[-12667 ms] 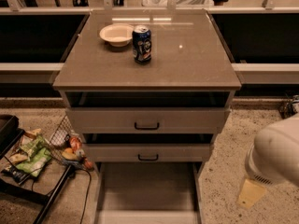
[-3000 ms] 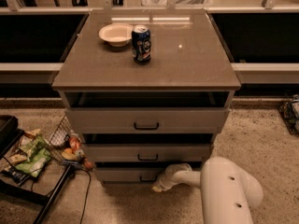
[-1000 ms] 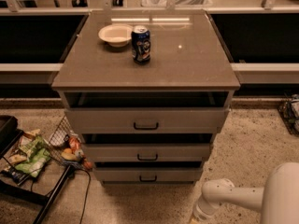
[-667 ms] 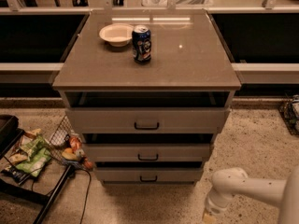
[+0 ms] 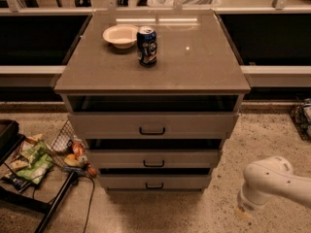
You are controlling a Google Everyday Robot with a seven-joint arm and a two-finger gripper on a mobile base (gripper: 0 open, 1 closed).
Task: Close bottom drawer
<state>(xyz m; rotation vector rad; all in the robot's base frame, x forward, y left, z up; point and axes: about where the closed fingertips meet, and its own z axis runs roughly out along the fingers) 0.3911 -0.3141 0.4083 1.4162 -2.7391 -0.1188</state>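
Bottom drawer (image 5: 154,181) sits at the foot of the grey-beige cabinet (image 5: 151,76), its slim front panel pushed in under the middle drawer (image 5: 153,158), with a thin dark gap showing along its top edge. Its small black handle (image 5: 154,185) is at the centre of the panel. From where it sits it looks shut or very nearly so, though the shadow above it makes that hard to judge.

My gripper (image 5: 241,212) hangs low over the speckled floor (image 5: 194,215) at the bottom right of the view, on the end of my white arm (image 5: 274,181), which comes in from the three o'clock edge. The bottom drawer lies between nine and ten o'clock from my gripper, well apart from it, and nothing of mine touches the panel or the handle. My gripper tip shows only as a pale yellowish smudge, so I cannot tell how it is set.

Above, the top drawer (image 5: 152,124) has the tallest front and the largest handle. On the cabinet top a dark can (image 5: 146,45) stands upright, with a pale bowl (image 5: 120,35) just beside it at ten o'clock. At nine o'clock from the cabinet, a wire basket (image 5: 62,139) and a green snack bag (image 5: 35,161) lie on the floor.
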